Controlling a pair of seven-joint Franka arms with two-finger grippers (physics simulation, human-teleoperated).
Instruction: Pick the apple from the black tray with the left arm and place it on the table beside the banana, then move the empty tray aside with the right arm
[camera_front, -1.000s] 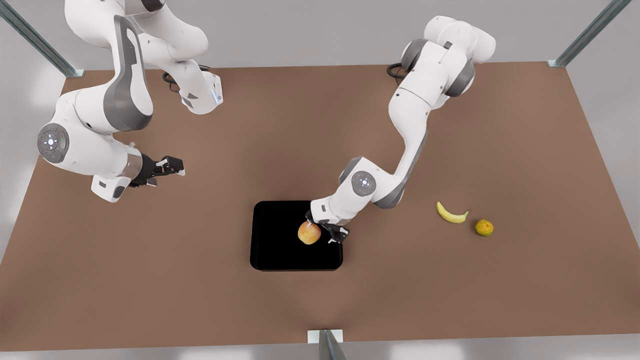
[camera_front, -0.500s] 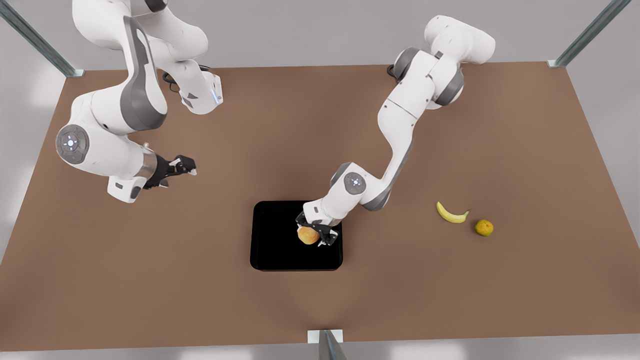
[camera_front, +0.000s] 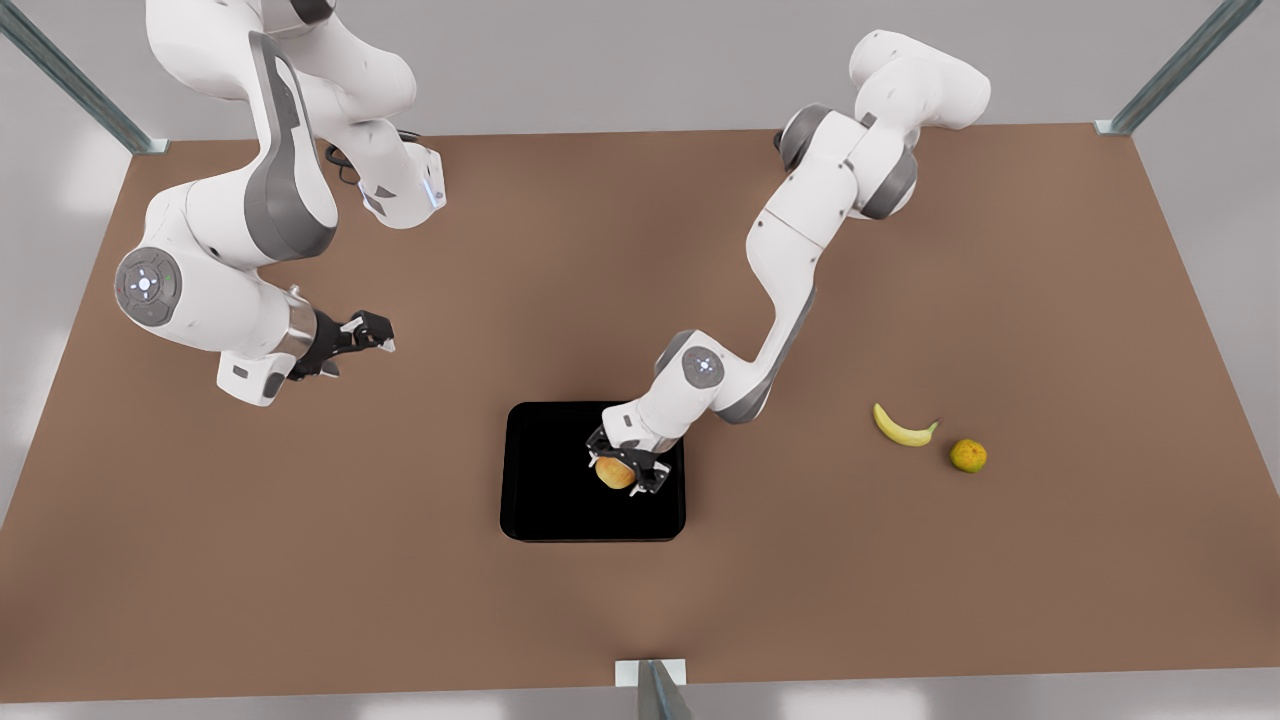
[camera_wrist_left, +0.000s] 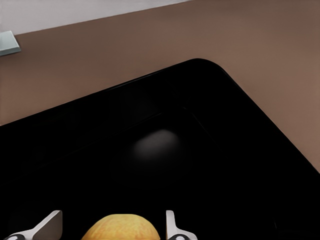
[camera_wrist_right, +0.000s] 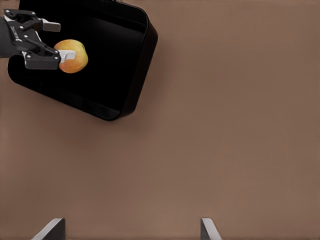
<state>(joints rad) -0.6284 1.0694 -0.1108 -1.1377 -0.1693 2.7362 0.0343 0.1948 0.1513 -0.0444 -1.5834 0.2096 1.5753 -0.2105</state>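
Observation:
The apple (camera_front: 615, 472) lies in the black tray (camera_front: 550, 480), toward the tray's side on the front view's right. My left gripper (camera_front: 622, 470) is down over it, open, one finger on either side. In the left wrist view the apple (camera_wrist_left: 119, 227) sits between the two pale fingertips (camera_wrist_left: 172, 227) with a small gap on each side. My right gripper (camera_front: 375, 335) hovers open above the table (camera_front: 300, 560) at the front view's left, well away from the tray. The right wrist view shows the tray (camera_wrist_right: 115, 75), the apple (camera_wrist_right: 72, 56) and the left gripper (camera_wrist_right: 57, 40) far off. The banana (camera_front: 903, 427) lies at the front view's right.
A small orange-green round fruit (camera_front: 968, 455) rests just right of the banana in the front view. Metal frame posts (camera_front: 650, 690) stand at the table's edges and corners. Bare tabletop lies between the tray and the banana.
My left gripper slid from beside the apple to straddle it and lowered around it. My right arm drifted a little toward the tray, then held still.

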